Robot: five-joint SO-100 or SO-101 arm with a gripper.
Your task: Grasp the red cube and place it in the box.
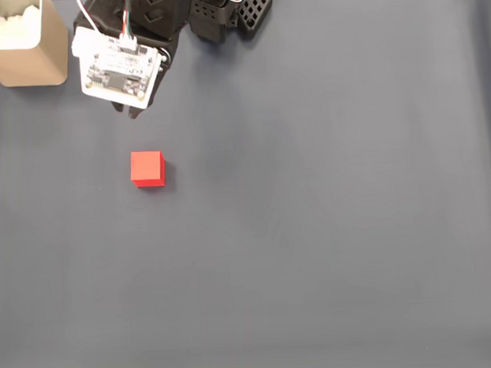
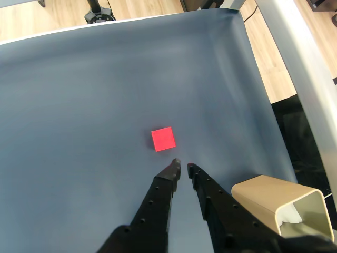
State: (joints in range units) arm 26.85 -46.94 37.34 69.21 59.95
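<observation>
The red cube sits alone on the dark grey mat, left of centre in the fixed view. In the wrist view the red cube lies just beyond my gripper, whose two black fingers stand almost tip to tip with nothing between them. The tan box stands open-topped at the mat's top left corner in the fixed view, with white inside. In the wrist view the box is at the lower right, beside my right finger. My arm's white circuit board hovers between box and cube and covers most of the gripper there.
The arm's black base stands at the mat's top edge. The grey mat stretches wide to the right and below the cube. In the wrist view a wooden floor and a pale table frame lie past the mat's edges.
</observation>
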